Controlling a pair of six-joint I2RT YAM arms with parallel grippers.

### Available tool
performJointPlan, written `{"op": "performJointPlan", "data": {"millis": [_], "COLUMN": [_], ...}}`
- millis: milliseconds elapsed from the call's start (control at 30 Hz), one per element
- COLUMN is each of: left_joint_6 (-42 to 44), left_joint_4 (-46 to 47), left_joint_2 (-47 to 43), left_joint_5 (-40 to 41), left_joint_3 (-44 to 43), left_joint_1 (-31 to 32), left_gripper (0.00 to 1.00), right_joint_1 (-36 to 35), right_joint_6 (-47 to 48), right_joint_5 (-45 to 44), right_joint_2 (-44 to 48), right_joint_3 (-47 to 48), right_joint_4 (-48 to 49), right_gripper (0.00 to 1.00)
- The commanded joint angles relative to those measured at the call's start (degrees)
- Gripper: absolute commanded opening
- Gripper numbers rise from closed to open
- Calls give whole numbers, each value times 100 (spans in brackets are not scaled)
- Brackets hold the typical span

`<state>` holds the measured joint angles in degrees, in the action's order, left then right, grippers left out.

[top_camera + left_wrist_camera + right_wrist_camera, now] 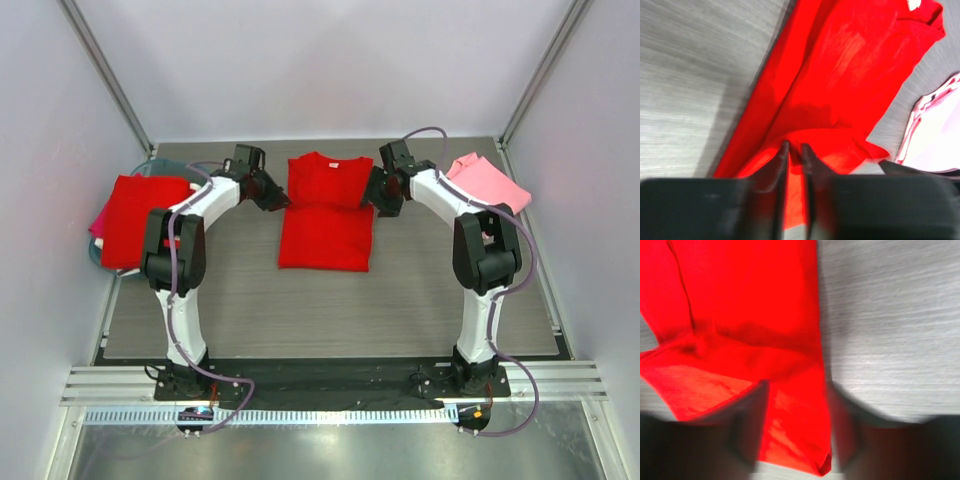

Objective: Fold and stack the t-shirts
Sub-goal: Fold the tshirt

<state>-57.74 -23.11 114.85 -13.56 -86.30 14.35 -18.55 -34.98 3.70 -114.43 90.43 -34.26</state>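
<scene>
While both grippers are working at the red t-shirt, we are seeing it lying flat on the table between them, its collar end reaching beyond the fingertips and a crease crossing it level with the two hands. The left gripper is sitting at the shirt's left edge with its jaws parted by only a thin slit. Red cloth is showing in that slit and wrinkles are running toward the tips, but we cannot tell whether the fabric is pinched or lying loose. The right gripper is standing plainly open at the opposite edge. A strip of red fabric is lying between its fingers, and it is gripping nothing. Out past the right gripper, away from the shirt, a pink t-shirt is resting near the table's far corner. Out past the left gripper, a second red t-shirt is lying folded on a magenta t-shirt, over the teal basin.
</scene>
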Motion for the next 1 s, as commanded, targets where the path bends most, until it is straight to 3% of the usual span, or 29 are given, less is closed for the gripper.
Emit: {"op": "performJointPlan", "data": {"millis": [0,33,167,367,600,800,967], "left_joint_6": [244,297,675,834,852,869,843], "left_joint_4": [-122,-132,-395,-396,-159,8,184], "left_joint_2": [91,3,-751,-1570,-2308,-2467,-2380], "left_joint_5": [-191,-112,231,29,-41,-182,-287], "left_joint_3": [-396,-353,85,1202,2503,2952,3146], "left_joint_1": [-55,-64,-64,6,173,200,270], "left_gripper": [25,40,59,59,56,49,53], "right_joint_1": [62,62,62,53,-26,-158,-290], "right_joint_6": [35,44,105,88,62,-79,-211], "right_joint_5": [-45,-45,156,656,1087,1553,1625], "right_joint_2": [105,288,921,1993,2557,2540,2409], "right_joint_3": [203,142,-612,-1966,-3346,-3822,-3954], "right_joint_4": [95,147,376,833,1175,1694,2002], "right_gripper": [71,72,67,58,54,53,50]}}
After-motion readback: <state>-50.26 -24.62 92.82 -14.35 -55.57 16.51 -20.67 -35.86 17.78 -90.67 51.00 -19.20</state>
